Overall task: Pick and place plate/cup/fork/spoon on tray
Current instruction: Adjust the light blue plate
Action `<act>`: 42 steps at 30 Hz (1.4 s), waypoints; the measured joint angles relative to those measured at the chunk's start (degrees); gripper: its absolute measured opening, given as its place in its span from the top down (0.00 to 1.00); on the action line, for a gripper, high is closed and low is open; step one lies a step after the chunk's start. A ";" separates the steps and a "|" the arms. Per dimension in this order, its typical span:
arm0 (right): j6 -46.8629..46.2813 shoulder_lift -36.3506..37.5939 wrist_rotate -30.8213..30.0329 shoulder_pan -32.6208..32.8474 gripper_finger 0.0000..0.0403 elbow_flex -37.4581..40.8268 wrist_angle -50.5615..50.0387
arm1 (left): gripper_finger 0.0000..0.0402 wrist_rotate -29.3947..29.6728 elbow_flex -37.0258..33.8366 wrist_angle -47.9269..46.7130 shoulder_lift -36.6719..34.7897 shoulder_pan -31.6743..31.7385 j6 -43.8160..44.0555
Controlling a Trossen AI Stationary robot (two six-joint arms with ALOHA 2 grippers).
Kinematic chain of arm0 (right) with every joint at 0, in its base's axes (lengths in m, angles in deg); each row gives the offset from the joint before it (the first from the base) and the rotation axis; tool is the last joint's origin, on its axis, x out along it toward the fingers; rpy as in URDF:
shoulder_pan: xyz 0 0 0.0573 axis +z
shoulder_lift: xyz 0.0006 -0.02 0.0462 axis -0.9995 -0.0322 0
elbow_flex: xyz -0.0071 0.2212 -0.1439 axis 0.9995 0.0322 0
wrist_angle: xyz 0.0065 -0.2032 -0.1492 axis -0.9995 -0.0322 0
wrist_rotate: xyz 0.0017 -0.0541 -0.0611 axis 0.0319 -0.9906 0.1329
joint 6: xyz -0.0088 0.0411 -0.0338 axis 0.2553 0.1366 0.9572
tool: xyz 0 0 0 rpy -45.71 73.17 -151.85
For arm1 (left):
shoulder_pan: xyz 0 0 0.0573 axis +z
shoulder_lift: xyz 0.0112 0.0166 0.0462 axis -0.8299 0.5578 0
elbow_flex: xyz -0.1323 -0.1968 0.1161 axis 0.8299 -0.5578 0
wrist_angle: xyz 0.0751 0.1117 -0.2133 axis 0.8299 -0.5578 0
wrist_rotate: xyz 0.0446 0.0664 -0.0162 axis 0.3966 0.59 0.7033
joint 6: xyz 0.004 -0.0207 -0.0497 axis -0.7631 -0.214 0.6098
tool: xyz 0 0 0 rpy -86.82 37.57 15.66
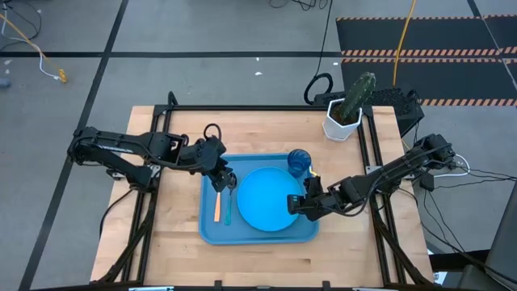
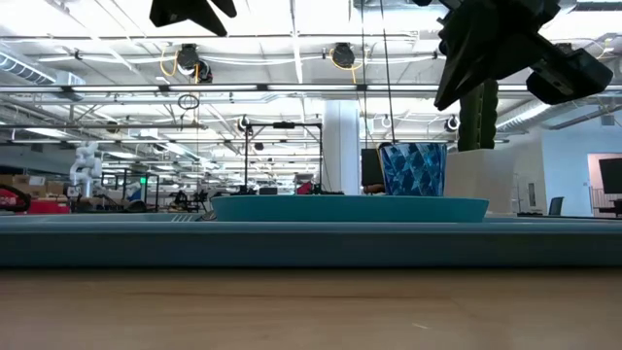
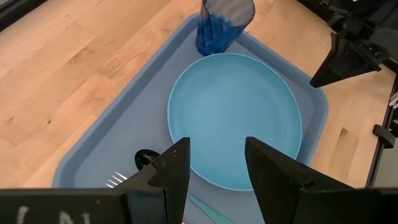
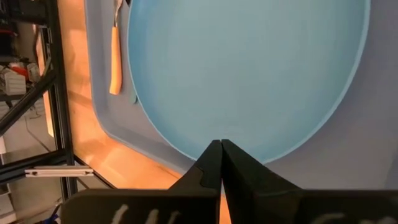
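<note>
The blue tray (image 1: 212, 233) lies in the middle of the table. On it rests the sky-blue plate (image 1: 266, 198). The dark-blue cup (image 1: 298, 162) stands upright at the tray's far edge, beside the plate. The orange-handled fork (image 1: 216, 208) and the light-blue-handled spoon (image 1: 228, 210) lie side by side on the tray floor, left of the plate. My left gripper (image 3: 217, 168) hangs open above the fork and spoon, holding nothing. My right gripper (image 4: 219, 146) is shut and empty, above the plate's right rim (image 4: 298, 137); the low view shows it (image 2: 466, 83) well clear of the plate (image 2: 350, 207).
A cactus in a white pot (image 1: 347, 109) stands at the table's far right corner. Black frame rails (image 1: 157, 162) run along the table's left and right sides. Bare wood (image 1: 266, 263) lies between the tray and the near edge.
</note>
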State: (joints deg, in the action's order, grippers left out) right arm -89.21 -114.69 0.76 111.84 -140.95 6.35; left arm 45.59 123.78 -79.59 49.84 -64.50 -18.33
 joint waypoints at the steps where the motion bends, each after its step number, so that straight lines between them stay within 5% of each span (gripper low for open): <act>1: 0.10 0.00 0.60 0.00 1.00 0.00 0.00 | 0.61 0.00 0.00 0.00 0.00 0.00 0.04; 21: 7.45 -0.33 -2.08 0.01 1.00 0.02 -3.31 | 0.61 0.02 0.00 -0.46 0.02 0.00 -1.73; 32: 11.24 -5.42 1.72 -0.38 1.00 0.02 2.22 | 0.61 0.02 0.00 -0.55 0.02 0.00 -1.79; 42: 14.21 -5.46 2.47 -1.88 1.00 0.02 -2.88 | 0.61 -0.02 0.00 -0.77 0.02 0.00 -2.79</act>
State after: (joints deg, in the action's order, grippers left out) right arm -75.00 -120.15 3.23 109.96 -140.92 3.47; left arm 45.56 123.78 -80.36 49.86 -64.50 -21.12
